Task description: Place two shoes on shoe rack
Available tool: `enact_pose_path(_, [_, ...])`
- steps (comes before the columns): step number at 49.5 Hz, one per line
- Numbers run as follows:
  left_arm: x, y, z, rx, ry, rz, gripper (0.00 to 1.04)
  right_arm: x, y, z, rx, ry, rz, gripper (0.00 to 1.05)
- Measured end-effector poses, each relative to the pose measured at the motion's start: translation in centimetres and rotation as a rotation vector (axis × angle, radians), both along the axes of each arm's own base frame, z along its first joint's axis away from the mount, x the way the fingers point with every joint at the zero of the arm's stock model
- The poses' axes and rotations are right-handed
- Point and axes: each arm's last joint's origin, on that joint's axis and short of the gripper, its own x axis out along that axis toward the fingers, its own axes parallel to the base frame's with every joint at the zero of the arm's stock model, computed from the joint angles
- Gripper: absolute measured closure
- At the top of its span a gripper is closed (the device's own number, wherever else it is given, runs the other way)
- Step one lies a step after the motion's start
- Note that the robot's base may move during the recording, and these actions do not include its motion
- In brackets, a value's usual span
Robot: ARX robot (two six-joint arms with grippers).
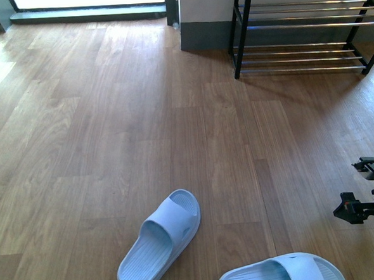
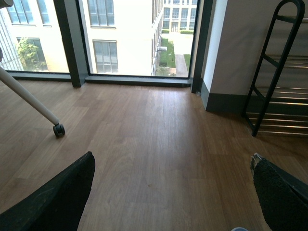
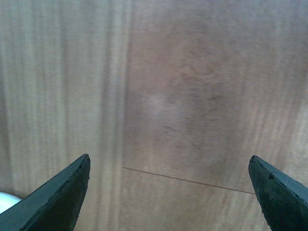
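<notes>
Two pale-blue slides lie on the wooden floor near the front view's lower edge: one slide (image 1: pixel 160 239) angled, the other slide (image 1: pixel 281 272) cut off by the frame. The shoe rack (image 1: pixel 304 26), black frame with chrome rods, stands at the far right against the wall, also seen in the left wrist view as the shoe rack (image 2: pixel 279 82). My right gripper (image 3: pixel 169 163) hangs open over bare floor; part of the right arm (image 1: pixel 368 199) shows at the right edge. My left gripper (image 2: pixel 173 161) is open above floor, holding nothing.
A big window (image 2: pixel 130 36) with a dark frame fills the far wall. A white leg ending in a caster wheel (image 2: pixel 58 130) stands on the floor at the left. A grey-skirted wall (image 1: pixel 205 24) sits beside the rack.
</notes>
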Motion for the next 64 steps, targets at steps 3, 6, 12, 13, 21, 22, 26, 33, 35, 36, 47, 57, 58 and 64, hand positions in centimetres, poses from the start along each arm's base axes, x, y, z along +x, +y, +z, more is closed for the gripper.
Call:
enact_pose_path(3, [0.0,0.0,0.0,0.000,0.000,0.000,0.09,-0.2,1.2,0.4,0.019,0.001,0.025,0.09])
enact_pose_path(6, [0.0,0.0,0.0,0.000,0.000,0.000,0.09,-0.3,2.6,1.0,0.030,-0.010,0.056,0.09])
enact_pose_path(12, [0.0,0.0,0.0,0.000,0.000,0.000,0.09,-1.6,6.3,2.4,0.041,-0.015,0.142,0.09])
enact_pose_path(13, [0.0,0.0,0.0,0.000,0.000,0.000,0.09,-2.1,7.4,2.8,0.040,-0.015,0.164,0.09])
enact_pose_path(21, [0.0,0.0,0.0,0.000,0.000,0.000,0.09,-7.0,13.1,3.2,-0.049,0.000,0.280,0.09])
enact_pose_path(22, [0.0,0.0,0.0,0.000,0.000,0.000,0.09,-7.9,13.7,3.2,-0.064,0.006,0.287,0.09])
enact_pose_path(26, [0.0,0.0,0.0,0.000,0.000,0.000,0.09,-10.9,15.6,3.2,-0.110,0.021,0.318,0.09])
enact_pose_path(33, [0.0,0.0,0.0,0.000,0.000,0.000,0.09,-13.0,17.0,3.4,-0.091,0.061,0.315,0.09])
enact_pose_path(35, [0.0,0.0,0.0,0.000,0.000,0.000,0.09,-13.1,17.1,3.4,-0.082,0.068,0.308,0.09])
enact_pose_path(36, [0.0,0.0,0.0,0.000,0.000,0.000,0.09,-13.1,17.1,3.4,-0.079,0.070,0.301,0.09])
enact_pose_path(47, [0.0,0.0,0.0,0.000,0.000,0.000,0.09,-12.9,17.2,3.5,-0.069,0.080,0.217,0.09])
enact_pose_path(57, [0.0,0.0,0.0,0.000,0.000,0.000,0.09,-11.9,17.3,3.4,-0.036,0.059,0.125,0.09])
enact_pose_path(58, [0.0,0.0,0.0,0.000,0.000,0.000,0.09,-11.8,17.3,3.4,-0.034,0.059,0.122,0.09])
enact_pose_path(64, [0.0,0.0,0.0,0.000,0.000,0.000,0.09,-11.1,17.3,3.0,-0.009,0.056,0.069,0.09])
